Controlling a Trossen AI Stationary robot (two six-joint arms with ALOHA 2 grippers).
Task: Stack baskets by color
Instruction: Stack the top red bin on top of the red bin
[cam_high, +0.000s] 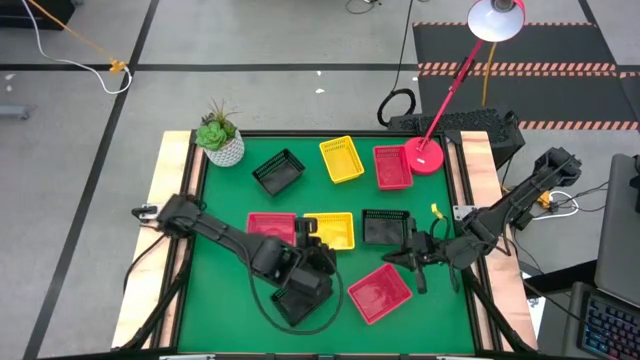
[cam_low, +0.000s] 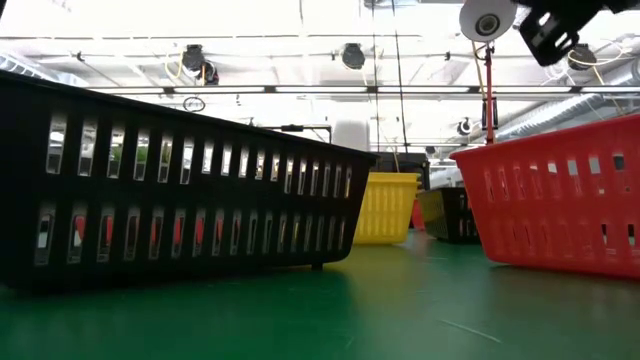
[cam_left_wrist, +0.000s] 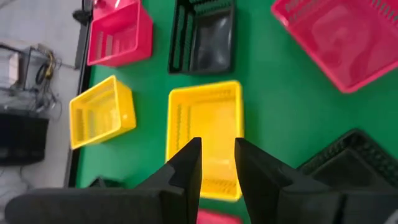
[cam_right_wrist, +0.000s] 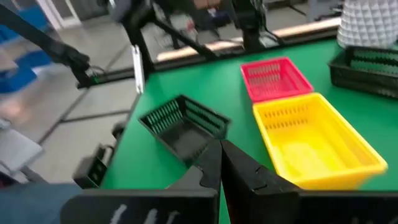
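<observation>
Seen from above, the green surface (cam_high: 230, 205) is carrying eight visible baskets. In the upper row, a black basket (cam_high: 278, 172) is lying left of centre, a yellow basket (cam_high: 341, 159) beside it, and a red basket (cam_high: 392, 167) touching the red lamp base (cam_high: 424, 156). A white plant pot (cam_high: 222, 146) is standing in the upper left corner. In the middle row, a second red basket (cam_high: 271, 226) is lying just beside a second yellow basket (cam_high: 331, 229), with a second black basket (cam_high: 382, 227) to the right. Lower down, a tilted red basket (cam_high: 380, 292) is lying right of centre and a third black basket (cam_high: 300, 301) left of it. The left gripper (cam_high: 318, 256) is hanging over the near end of the middle yellow basket; the right gripper (cam_high: 412, 262) is moving beside the middle black basket.

At table height, a black basket (cam_low: 170, 185) is filling the left of the frame, a red one (cam_low: 560, 195) the right, and a yellow one (cam_low: 385, 206) is showing between them, further back.

In the left wrist view, the left gripper's fingers (cam_left_wrist: 186, 168) are standing narrowly apart above the yellow basket's (cam_left_wrist: 205, 134) near edge, holding nothing visibly.

In the right wrist view, the right gripper's fingers (cam_right_wrist: 211, 165) are pressed together, empty, with a black basket (cam_right_wrist: 183, 127) just beyond the tips.
</observation>
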